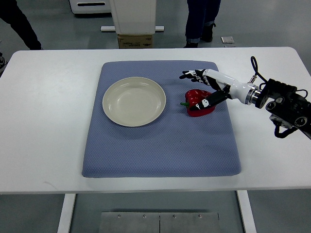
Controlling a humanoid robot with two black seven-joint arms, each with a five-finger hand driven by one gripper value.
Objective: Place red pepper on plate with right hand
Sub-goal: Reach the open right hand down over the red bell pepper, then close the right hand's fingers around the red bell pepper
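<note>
A red pepper (198,102) with a green stem lies on the blue mat (160,141), to the right of a cream plate (134,101). My right hand (200,89) reaches in from the right and hovers over the pepper. Its fingers (190,74) are spread past the pepper's far side and its thumb (208,102) reaches across over the pepper, its tip near the stem. The fingers have not closed round it. The plate holds nothing. The left arm does not show.
The mat lies on a white table (43,121). Beyond the table's far edge stand a person's legs (200,22), a white machine base (133,17) and another person's leg (19,24) at the far left.
</note>
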